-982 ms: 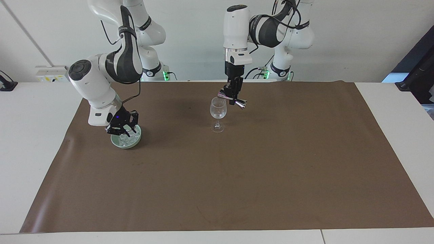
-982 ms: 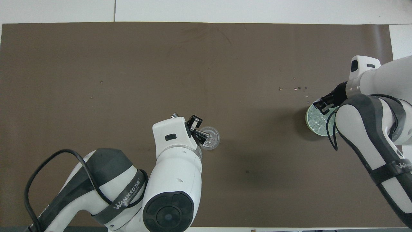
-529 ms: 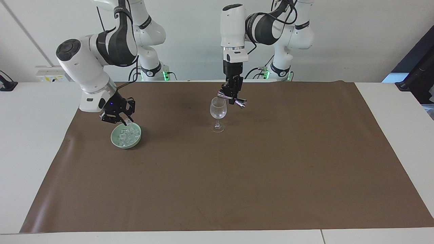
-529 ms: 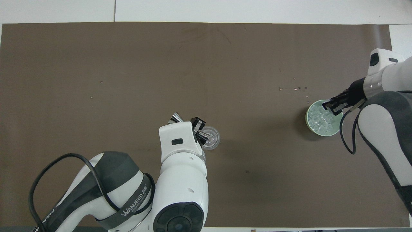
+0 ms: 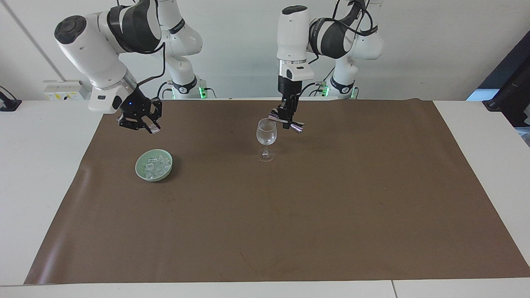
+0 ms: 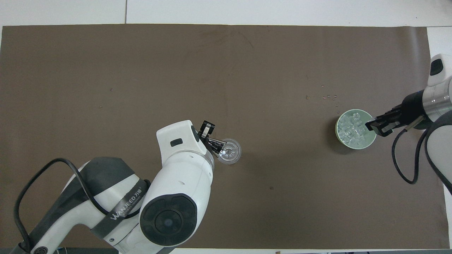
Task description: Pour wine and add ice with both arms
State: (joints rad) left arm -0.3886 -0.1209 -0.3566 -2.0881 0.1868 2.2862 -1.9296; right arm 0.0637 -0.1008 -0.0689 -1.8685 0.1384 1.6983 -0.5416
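**Right gripper lifted with an ice cube, left gripper holding a jigger at the wine glass**

Taking the wine glass (image 5: 266,138) as the landmark, and going across the facing view from the right arm's end: the right gripper (image 5: 143,126) hangs in the air toward the right arm's end of the surface from the glass, raised well above the brown mat (image 5: 290,215). Its jaws are narrow, pinching one small clear ice cube (image 5: 154,130) at their tips. Below it sits the green bowl (image 5: 140,170), about as near the robots as the glass and well apart from it, with the rest of the ice (image 5: 155,165) piled inside. In the overhead view the right gripper (image 6: 378,126) covers the bowl's (image 6: 339,139) rim on the side away from the glass.

The glass stands upright on the mat, near the middle of its width, looking empty of wine.

The left gripper (image 5: 287,118) points down at a slant just above the glass rim, on the side toward the left arm's end. Its jaws are closed on a shiny metal jigger (image 5: 290,123), which lies tilted, one end by the rim of the glass
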